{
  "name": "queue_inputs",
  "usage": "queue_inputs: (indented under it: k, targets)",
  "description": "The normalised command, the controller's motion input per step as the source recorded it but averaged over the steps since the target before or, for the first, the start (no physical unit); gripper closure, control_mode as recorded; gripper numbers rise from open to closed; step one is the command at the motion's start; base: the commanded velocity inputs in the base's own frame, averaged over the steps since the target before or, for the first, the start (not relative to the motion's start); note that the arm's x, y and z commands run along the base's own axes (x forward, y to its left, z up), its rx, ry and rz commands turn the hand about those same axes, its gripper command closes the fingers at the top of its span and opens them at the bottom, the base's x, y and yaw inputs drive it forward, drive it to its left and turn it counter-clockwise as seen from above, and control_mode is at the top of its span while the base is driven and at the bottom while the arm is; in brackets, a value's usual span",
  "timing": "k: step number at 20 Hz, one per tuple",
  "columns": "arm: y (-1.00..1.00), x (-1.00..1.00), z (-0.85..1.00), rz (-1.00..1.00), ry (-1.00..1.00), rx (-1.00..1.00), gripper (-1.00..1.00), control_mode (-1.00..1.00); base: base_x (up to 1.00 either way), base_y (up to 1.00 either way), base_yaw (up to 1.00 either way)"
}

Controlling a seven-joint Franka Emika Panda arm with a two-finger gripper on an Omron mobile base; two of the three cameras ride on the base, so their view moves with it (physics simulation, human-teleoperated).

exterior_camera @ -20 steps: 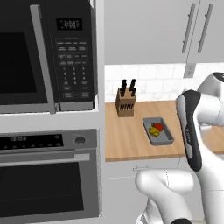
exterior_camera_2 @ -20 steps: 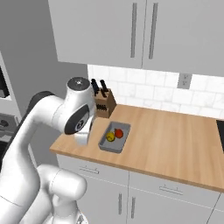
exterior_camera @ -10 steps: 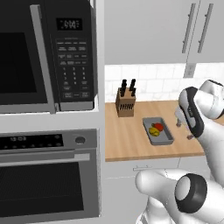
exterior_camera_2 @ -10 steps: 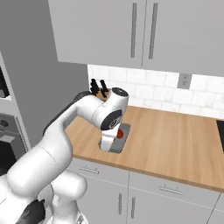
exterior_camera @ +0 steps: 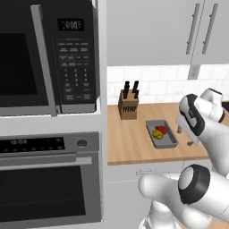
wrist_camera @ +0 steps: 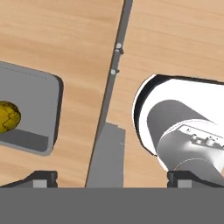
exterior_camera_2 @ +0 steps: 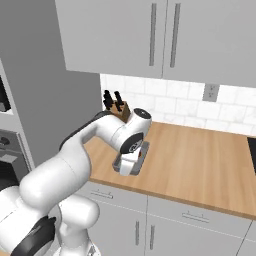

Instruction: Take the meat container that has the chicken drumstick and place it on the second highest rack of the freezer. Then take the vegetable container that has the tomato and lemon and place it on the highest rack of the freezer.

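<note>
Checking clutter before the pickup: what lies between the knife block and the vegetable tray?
Bare wooden counter separates the knife block from the vegetable tray in the left base view.

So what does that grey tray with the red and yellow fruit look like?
The vegetable container is a dark-grey rectangular tray with rounded corners and low walls. It lies flat on the wooden counter, in front and to the right of the knife block. Inside sit a red tomato and a yellow lemon, close together. The claw hangs open beside it, not touching.
</note>
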Motion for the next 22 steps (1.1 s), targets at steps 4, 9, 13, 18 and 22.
queue_inputs:
  k: [4,9,13,18,22]
  targets:
    - [0.00,0.32,-0.24,0.00,0.00,0.00,-1.00,-1.00,0.00,0.00,0.00]
    - [0.00,0.43,-0.36,0.01,0.01,0.00,-1.00,-1.00,0.00,0.00,0.00]
    - [0.00,0.44,-0.39,0.06,0.03,0.00,-1.00,-1.00,0.00,0.00,0.00]
    - [0.00,0.33,-0.38,0.06,0.04,0.00,-1.00,-1.00,0.00,0.00,0.00]
    - [0.00,0.31,-0.30,0.06,0.06,0.00,-1.00,-1.00,0.00,0.00,0.00]
